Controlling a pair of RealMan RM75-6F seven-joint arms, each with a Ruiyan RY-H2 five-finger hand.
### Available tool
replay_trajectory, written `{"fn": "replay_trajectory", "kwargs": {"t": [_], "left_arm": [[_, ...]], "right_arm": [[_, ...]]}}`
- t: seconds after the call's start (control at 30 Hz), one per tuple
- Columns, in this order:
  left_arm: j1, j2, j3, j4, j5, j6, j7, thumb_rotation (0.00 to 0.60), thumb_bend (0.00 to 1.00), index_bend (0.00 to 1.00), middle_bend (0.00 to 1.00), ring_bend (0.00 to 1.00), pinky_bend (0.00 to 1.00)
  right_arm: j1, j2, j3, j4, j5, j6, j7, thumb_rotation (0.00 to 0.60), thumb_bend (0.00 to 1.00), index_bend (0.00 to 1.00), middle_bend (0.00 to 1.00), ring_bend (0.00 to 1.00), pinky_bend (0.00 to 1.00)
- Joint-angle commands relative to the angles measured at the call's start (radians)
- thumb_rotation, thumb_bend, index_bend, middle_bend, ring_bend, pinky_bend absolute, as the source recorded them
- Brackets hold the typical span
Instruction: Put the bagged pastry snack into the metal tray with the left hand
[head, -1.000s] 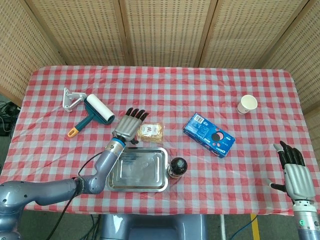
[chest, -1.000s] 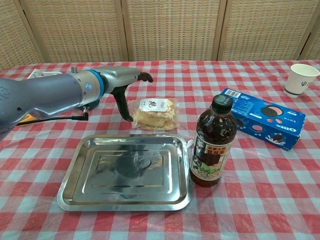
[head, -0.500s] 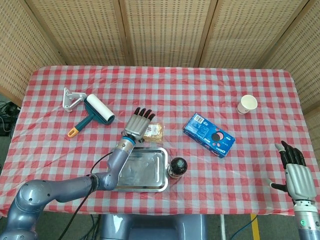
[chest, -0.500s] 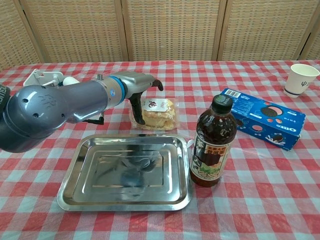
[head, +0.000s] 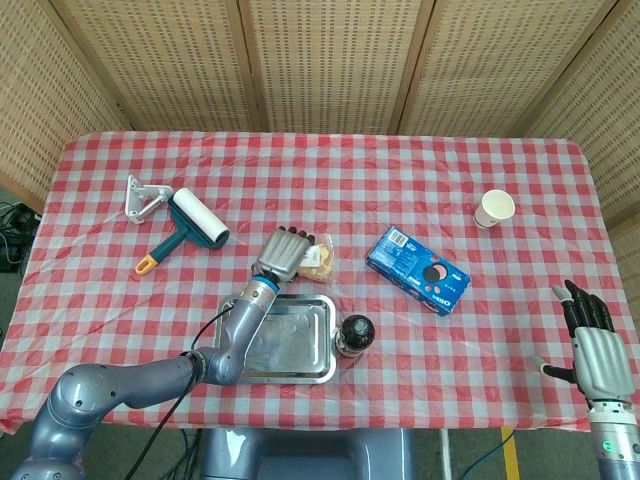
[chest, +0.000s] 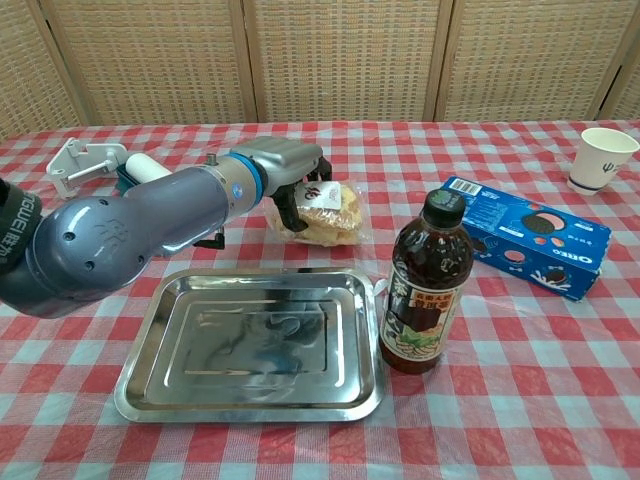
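The bagged pastry snack (head: 321, 259) (chest: 333, 211) lies just beyond the far edge of the metal tray (head: 303, 343) (chest: 250, 345), its clear bag tipped up a little. My left hand (head: 283, 252) (chest: 290, 170) is on the bag's left side, fingers curled down over it and gripping it. Nothing lies in the tray. My right hand (head: 596, 350) hangs at the table's near right corner, fingers apart, holding nothing; only the head view shows it.
A dark drink bottle (head: 354, 335) (chest: 430, 285) stands upright against the tray's right side. A blue cookie box (head: 418, 270) (chest: 525, 235) lies to the right, with a paper cup (head: 494, 208) (chest: 604, 158) beyond it. A lint roller (head: 195, 220) (chest: 140, 167) lies at the far left.
My left hand has moved right from beside the bag onto it and curled its fingers around it. The bag has tipped up slightly. The right hand has stayed put.
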Motion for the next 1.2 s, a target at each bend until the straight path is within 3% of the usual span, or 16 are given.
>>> {"fn": "replay_trajectory", "kwargs": {"t": [0.03, 0.3, 0.53, 0.83, 1.0, 1.2], "left_arm": [[0.019, 0.03, -0.012, -0.041, 0.033, 0.029, -0.031, 0.6, 0.48, 0.58, 0.32, 0.26, 0.35], [0.082, 0.185, 0.005, -0.273, 0.08, 0.069, -0.041, 0.6, 0.48, 0.58, 0.32, 0.26, 0.35], [0.197, 0.378, 0.082, -0.582, 0.142, 0.139, -0.07, 0.6, 0.48, 0.58, 0.32, 0.26, 0.35], [0.33, 0.518, 0.185, -0.841, 0.221, 0.255, -0.101, 0.6, 0.48, 0.58, 0.32, 0.26, 0.34], [0.377, 0.527, 0.243, -0.888, 0.246, 0.28, -0.094, 0.6, 0.48, 0.58, 0.32, 0.26, 0.34], [0.403, 0.481, 0.265, -0.856, 0.258, 0.284, -0.094, 0.6, 0.48, 0.57, 0.32, 0.26, 0.34]], "right_arm": [[0.0, 0.0, 0.0, 0.001, 0.0, 0.0, 0.0, 0.6, 0.08, 0.04, 0.0, 0.0, 0.0], [-0.001, -0.001, 0.001, 0.002, 0.0, 0.001, 0.002, 0.6, 0.08, 0.04, 0.0, 0.0, 0.0], [0.0, -0.004, 0.001, -0.005, -0.004, 0.002, -0.001, 0.6, 0.08, 0.04, 0.0, 0.0, 0.0], [0.002, -0.008, 0.002, -0.008, -0.01, 0.007, -0.008, 0.6, 0.08, 0.04, 0.0, 0.0, 0.0], [0.002, -0.009, 0.0, -0.012, -0.018, 0.01, -0.011, 0.6, 0.08, 0.04, 0.0, 0.0, 0.0], [-0.001, -0.007, -0.002, -0.019, -0.027, 0.021, -0.015, 0.6, 0.08, 0.04, 0.0, 0.0, 0.0]]}}
